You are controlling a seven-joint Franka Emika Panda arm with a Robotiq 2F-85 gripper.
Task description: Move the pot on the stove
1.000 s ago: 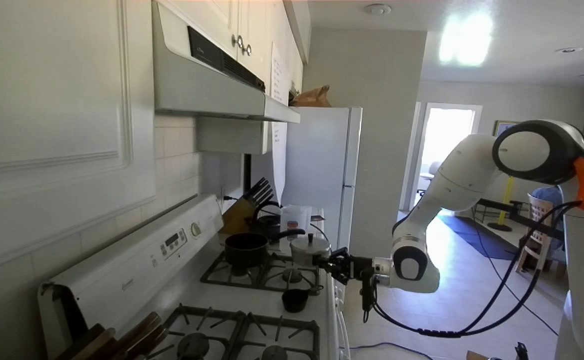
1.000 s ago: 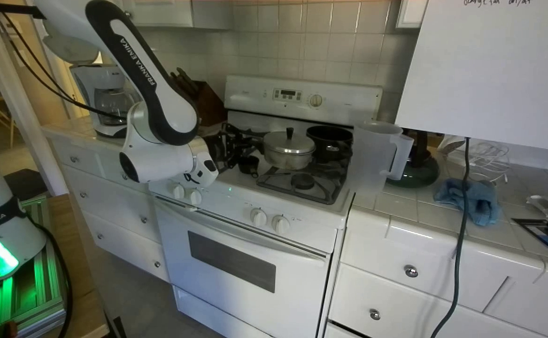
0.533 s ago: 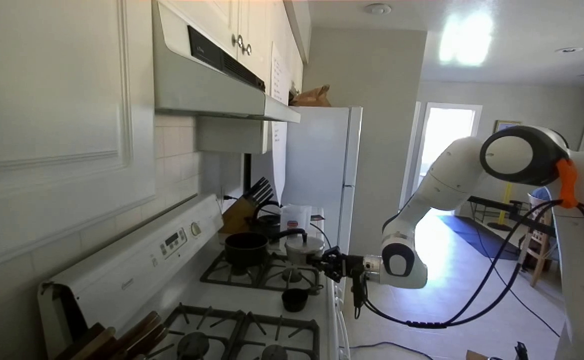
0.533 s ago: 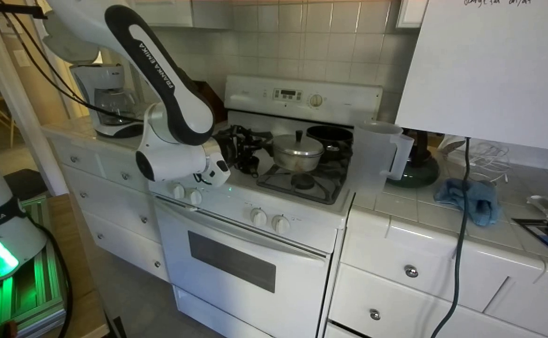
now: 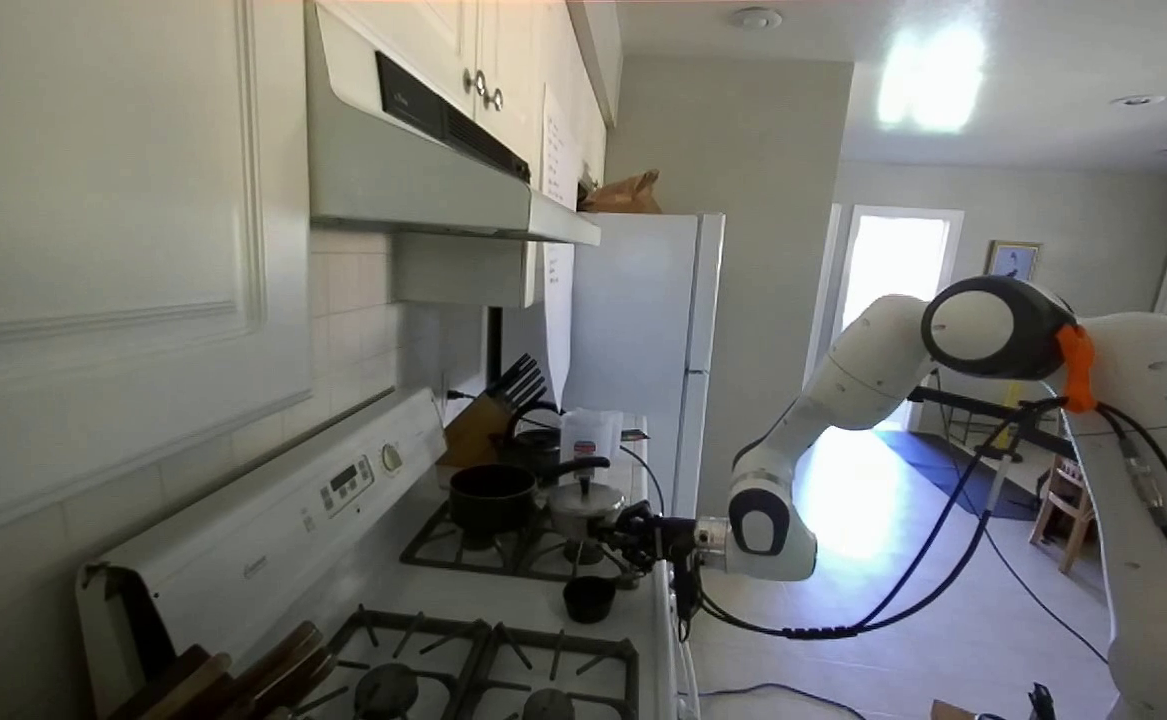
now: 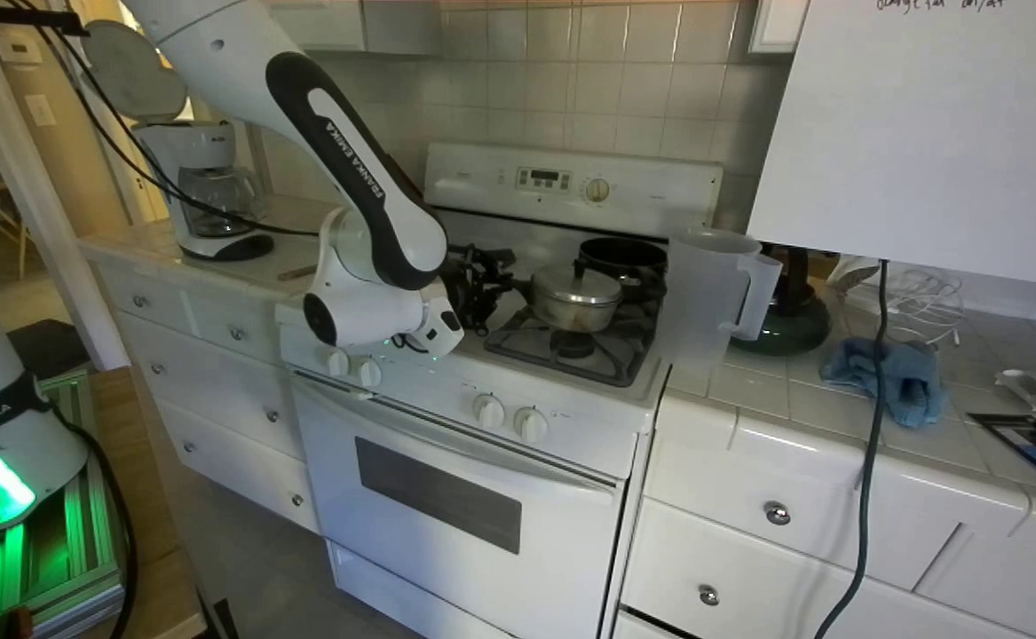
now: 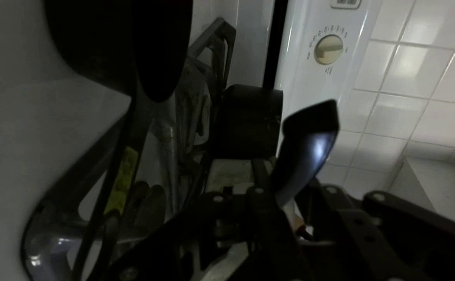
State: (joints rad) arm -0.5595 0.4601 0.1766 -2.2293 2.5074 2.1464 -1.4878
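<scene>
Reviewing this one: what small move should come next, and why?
Probably lower the pot straight down onto the grate below: the gripper seems closed on the pot, and both exterior views show the burner beneath its base, suggesting a slight gap.

In an exterior view, we see the pot (image 6: 575,303) over the stove (image 6: 464,386), before the pan (image 6: 622,255), left of the pitcher (image 6: 704,297).
</scene>
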